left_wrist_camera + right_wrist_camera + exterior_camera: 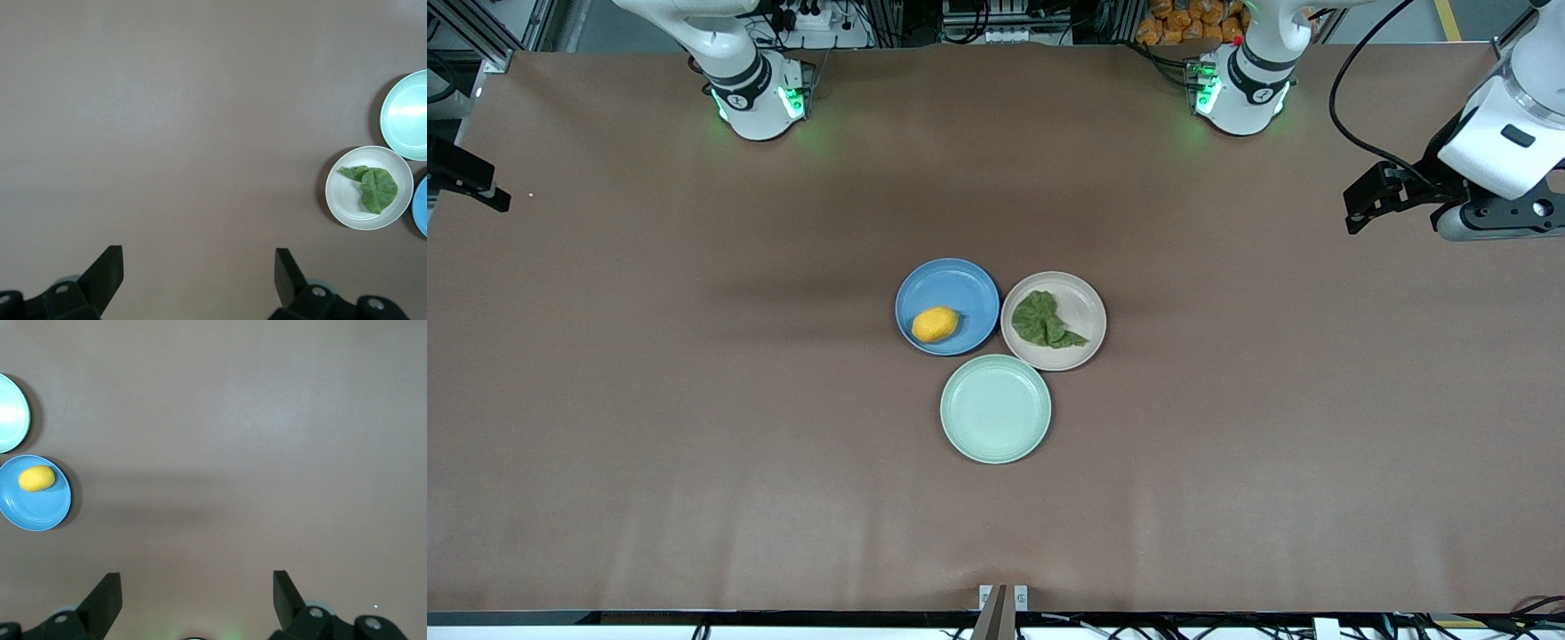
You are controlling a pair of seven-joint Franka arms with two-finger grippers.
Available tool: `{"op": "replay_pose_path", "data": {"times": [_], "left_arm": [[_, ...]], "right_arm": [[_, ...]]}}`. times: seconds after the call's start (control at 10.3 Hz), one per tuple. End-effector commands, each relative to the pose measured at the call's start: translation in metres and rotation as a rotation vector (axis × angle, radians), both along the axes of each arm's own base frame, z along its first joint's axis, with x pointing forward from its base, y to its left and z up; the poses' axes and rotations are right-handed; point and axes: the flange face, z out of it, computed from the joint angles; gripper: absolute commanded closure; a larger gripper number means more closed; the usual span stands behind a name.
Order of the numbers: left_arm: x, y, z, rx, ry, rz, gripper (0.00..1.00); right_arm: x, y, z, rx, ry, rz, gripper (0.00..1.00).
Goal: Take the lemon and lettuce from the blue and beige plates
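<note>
From the front camera, a brown worktop [694,400] carries three round plates clustered at its middle, their rims touching or nearly so. The blue plate [947,307] sits toward the right arm's end and holds a yellow lemon [935,324] on the part of the plate nearer the camera. Beside it, toward the left arm's end, the beige plate [1054,321] holds a crumpled green lettuce leaf [1045,321]. A pale green plate [996,409] lies nearer the camera than both. The left gripper [1369,200] hangs over the worktop's edge at the left arm's end, well apart from the plates. The right gripper [467,178] shows only partly at the right arm's end.

In the left wrist view, the left gripper [199,273] has its fingers [107,270] spread wide over bare worktop, holding nothing; the lettuce leaf [373,188] lies on the beige plate [343,200].

In the right wrist view, the right gripper [197,597] also has its fingers [107,593] wide and empty; the lemon [37,479] rests on the blue plate [40,510].
</note>
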Motion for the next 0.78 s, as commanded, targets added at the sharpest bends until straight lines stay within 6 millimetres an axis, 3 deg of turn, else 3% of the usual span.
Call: {"op": "replay_pose_path", "data": {"times": [0.0, 0.49, 0.68], "left_arm": [[-0.004, 0.003, 0.008, -0.009, -0.006, -0.016, 0.00], [-0.003, 0.000, 0.002, -0.021, 0.013, -0.021, 0.00], [0.002, -0.024, -0.020, -0.027, 0.053, -0.035, 0.00]], "right_arm": [[-0.006, 0.002, 0.009, 0.007, -0.002, -0.008, 0.00], [-0.004, 0.012, 0.003, 0.009, 0.021, -0.021, 0.00], [0.000, 0.044, -0.013, 0.005, 0.050, -0.064, 0.00]]}}
